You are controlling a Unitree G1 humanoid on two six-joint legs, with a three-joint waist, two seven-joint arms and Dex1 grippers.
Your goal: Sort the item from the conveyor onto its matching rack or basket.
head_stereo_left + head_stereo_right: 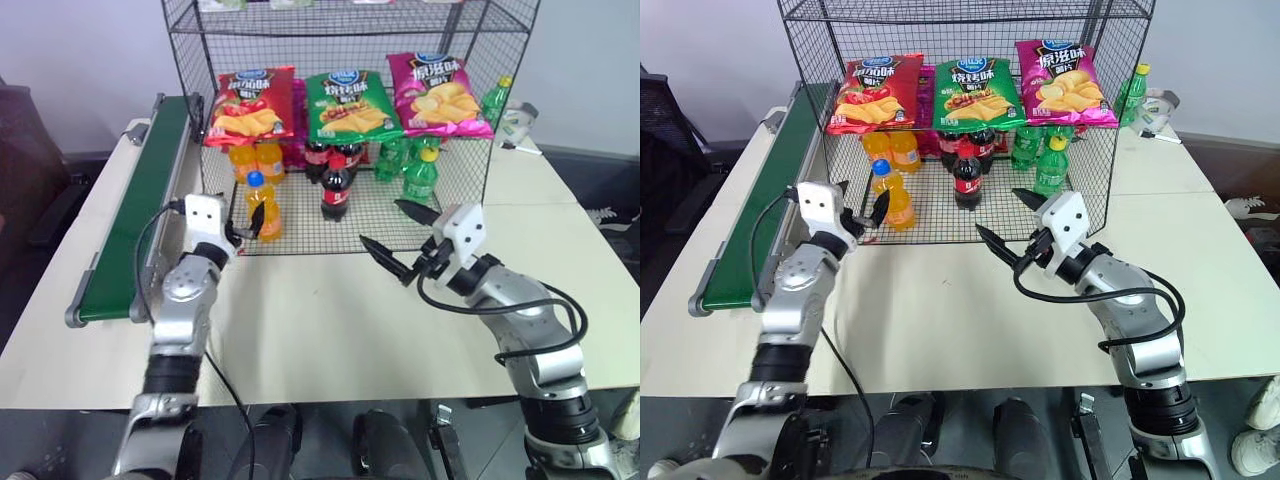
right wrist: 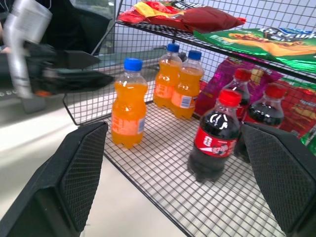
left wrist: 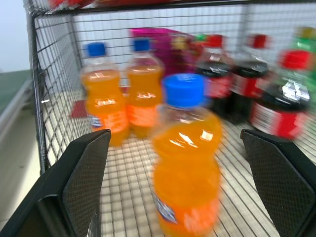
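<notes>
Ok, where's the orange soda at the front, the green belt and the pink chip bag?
orange soda point(image 1: 263, 210): left eye view, on its body.
green belt point(image 1: 148, 195): left eye view, mid-belt.
pink chip bag point(image 1: 438, 97): left eye view, bag's front.

The orange soda bottle point(image 1: 263, 207) has a blue cap. The rack point(image 1: 455, 160) is black wire mesh, the conveyor point(image 1: 140, 205) dark green, the tabletop point(image 1: 320, 320) cream. Chip bags point(image 1: 345, 105) are red, green and magenta.
</notes>
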